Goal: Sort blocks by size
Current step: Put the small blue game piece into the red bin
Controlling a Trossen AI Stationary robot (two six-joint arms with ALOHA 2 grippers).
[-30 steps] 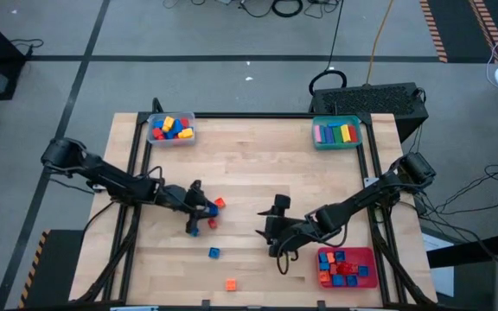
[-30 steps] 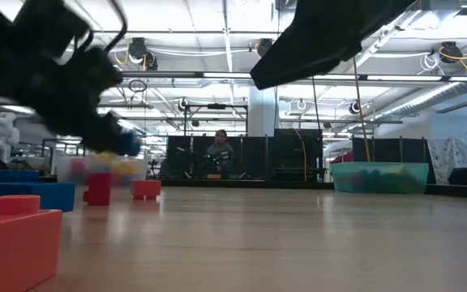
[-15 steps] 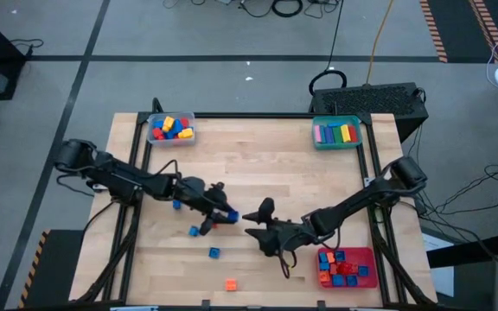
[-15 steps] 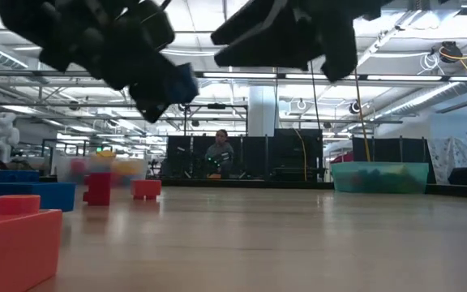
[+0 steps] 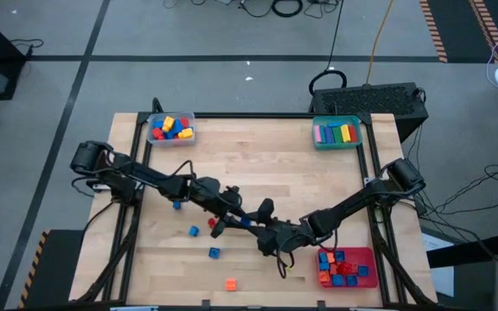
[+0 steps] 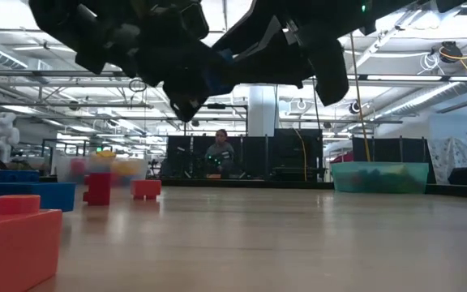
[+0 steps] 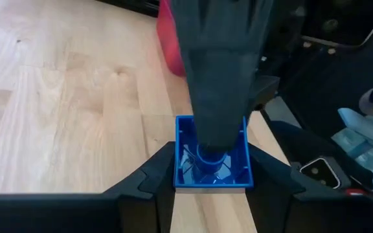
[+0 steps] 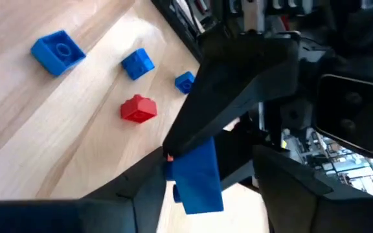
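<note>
Over the table's middle, my left gripper (image 5: 237, 217) is shut on a small blue block (image 7: 212, 162) whose hollow underside faces its wrist camera. My right gripper (image 5: 263, 218) meets it from the right and is open. Its fingers stand on either side of the same block (image 8: 196, 175), with a gap on one side. I cannot tell whether they touch it. One right finger (image 7: 219, 77) crosses in front of the block's hollow. Loose blocks lie on the table to the left: three blue (image 5: 194, 231), one red (image 5: 213, 222) and one orange (image 5: 230, 283). My left gripper pinches the blue block by two opposite side walls (image 7: 180, 163) between its two fingers. The fingers come nearly level from the table's left, slanting a little down. The block is lifted clear of the table, its open underside turned back toward the wrist.
A clear tray (image 5: 171, 129) with mixed blocks stands at the far left. A teal tray (image 5: 336, 132) with long bars is at the far right, and a red tray (image 5: 346, 266) with red and blue blocks at the near right. Both arms cross the table's middle.
My left gripper has carried the blue block up and toward the table's right, from among the loose blocks to the middle beside my right gripper. My right gripper has stayed near the middle and rolled about its own axis.
</note>
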